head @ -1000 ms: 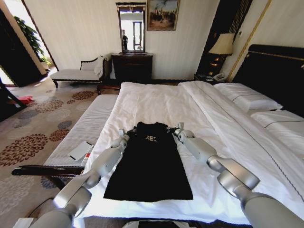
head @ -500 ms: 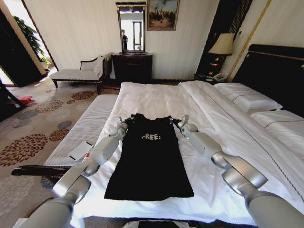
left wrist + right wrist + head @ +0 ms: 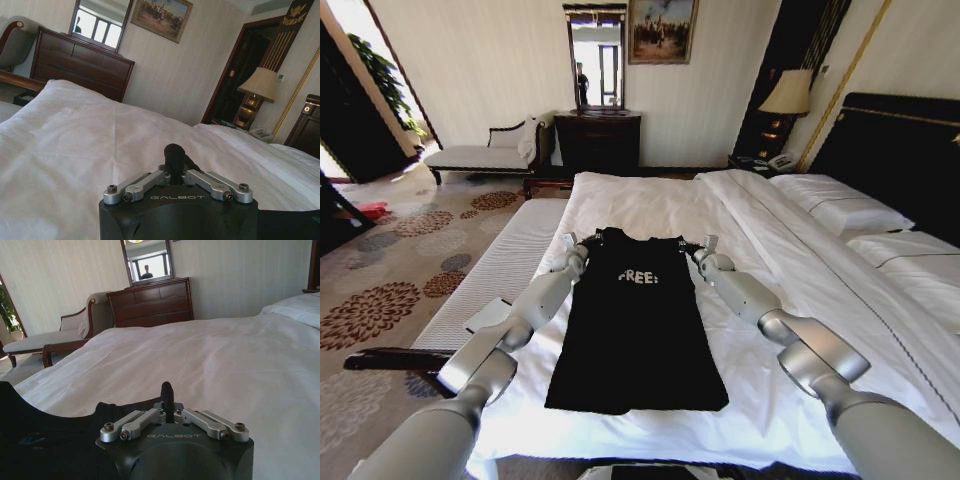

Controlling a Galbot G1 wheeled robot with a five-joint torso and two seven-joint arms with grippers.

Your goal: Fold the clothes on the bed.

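The bed (image 3: 650, 215) carries the black clothes (image 3: 638, 330), spread flat.

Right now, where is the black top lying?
In the head view the black top lies flat on the bed, near its foot edge, lettering up. The left gripper and the right gripper each pinch a shoulder.

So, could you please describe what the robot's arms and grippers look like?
Both arms are smooth silver-grey rounded segments with bulbous joints. The left gripper and right gripper each have a black housing lettered GALBOT, silver bolted linkage bars and black fingertips.
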